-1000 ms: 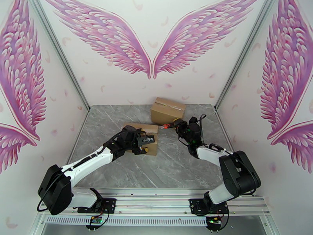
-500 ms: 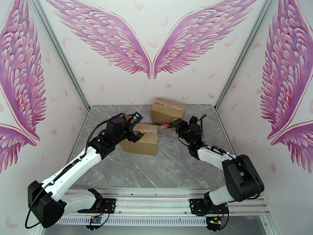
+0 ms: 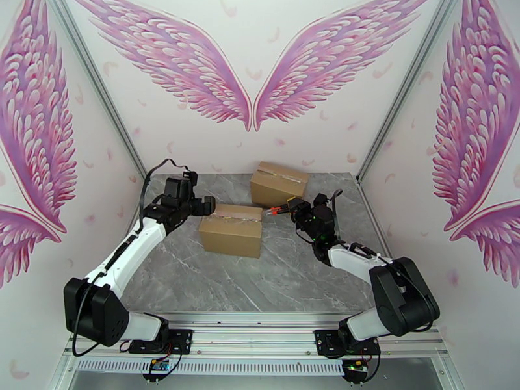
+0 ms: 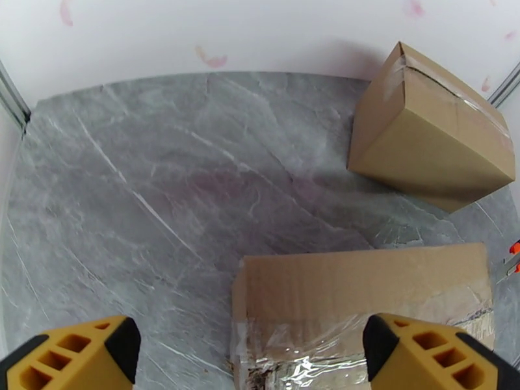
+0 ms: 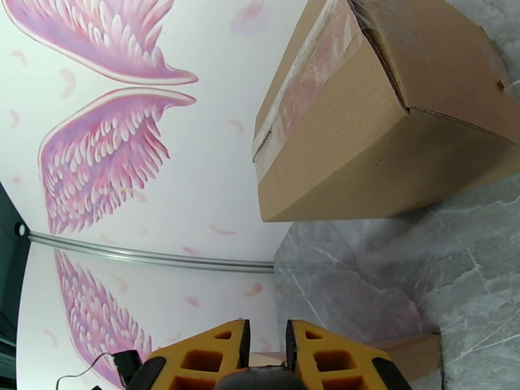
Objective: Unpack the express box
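Left gripper point(image 3: 203, 205) has pulled back left of the near box point(image 3: 231, 234), wide open and empty; right gripper point(image 3: 290, 208) pinches an orange cutter point(image 3: 275, 209).

Left arm is reaching forward, its left tool point(image 3: 205, 205) gaping wide; right tool point(image 3: 290, 207) is pinching an orange-red cutter point(image 3: 274, 209).

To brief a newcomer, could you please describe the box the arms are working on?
On the grey table below the pink wings lie two cardboard boxes. Take the nearer box, between the left gripper and the right gripper's orange tool. Its top tape is more crinkled than that of the far box by the wall.
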